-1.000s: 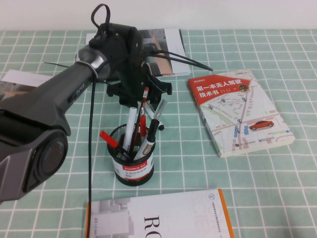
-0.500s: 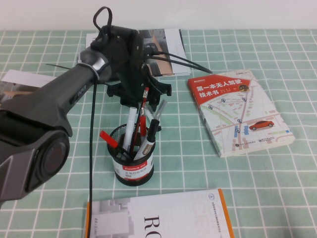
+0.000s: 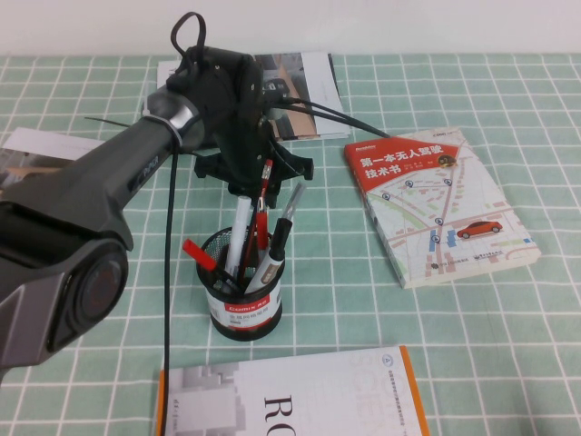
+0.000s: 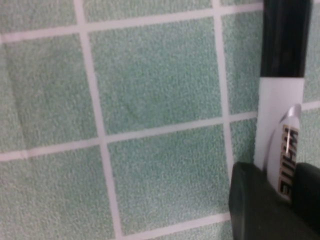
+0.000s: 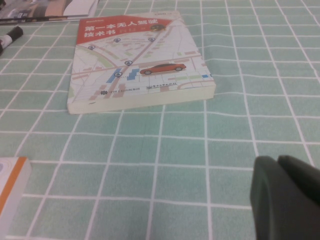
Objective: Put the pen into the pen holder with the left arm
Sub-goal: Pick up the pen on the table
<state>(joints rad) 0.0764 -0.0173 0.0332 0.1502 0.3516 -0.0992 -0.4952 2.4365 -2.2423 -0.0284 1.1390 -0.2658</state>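
Several pens [image 3: 241,227] standing in pen holder [image 3: 243,304], left pincer [image 3: 260,186] behind it clamping pen [image 4: 280,110], right pincer [image 5: 287,192] closed near book [image 5: 135,65]

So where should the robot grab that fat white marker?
On the white barrel of the pen, coming from straight above. It lies flat, and the barrel is straight and thick. The left gripper is low behind the pen holder, right over the pen. The right gripper sits apart, facing the book.
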